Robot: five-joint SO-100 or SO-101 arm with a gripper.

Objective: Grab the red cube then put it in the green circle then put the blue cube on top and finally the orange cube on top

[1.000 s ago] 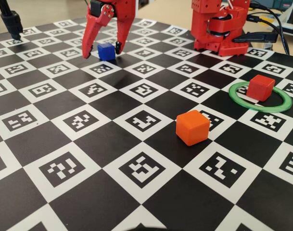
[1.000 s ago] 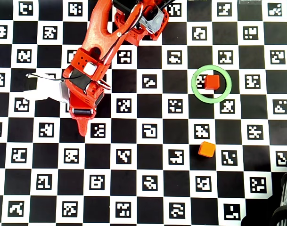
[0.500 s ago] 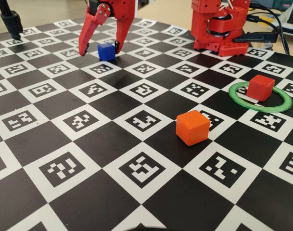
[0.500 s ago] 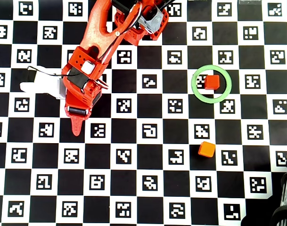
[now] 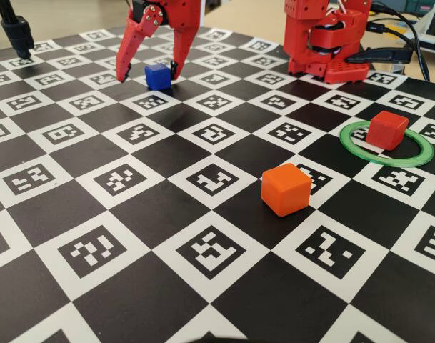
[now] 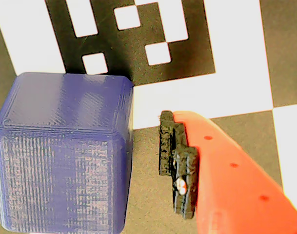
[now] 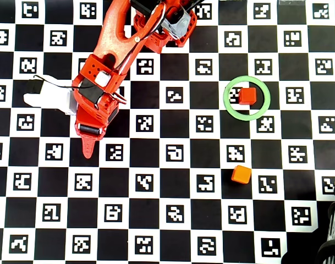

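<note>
The blue cube (image 5: 158, 76) rests on the checkered mat at the far left of the fixed view, and my red gripper (image 5: 147, 76) is open astride it, one finger on each side. In the wrist view the blue cube (image 6: 63, 156) fills the lower left. The black finger pad (image 6: 176, 161) stands just right of it with a gap between them. The arm hides this cube in the overhead view. The red cube (image 5: 386, 129) (image 7: 247, 96) sits inside the green circle (image 5: 396, 163) (image 7: 226, 99). The orange cube (image 5: 285, 189) (image 7: 241, 174) lies alone on the mat, nearer the camera.
The arm's red base (image 5: 324, 43) stands at the back with cables (image 5: 406, 43) trailing right. A black stand (image 5: 17, 32) rises at the back left corner. The checkered marker mat (image 5: 203, 271) covers the whole table.
Since a second ago the left finger has swung outward, widening the jaws around the blue cube, and the arm shifted slightly left in the overhead view. The cubes have not moved.
</note>
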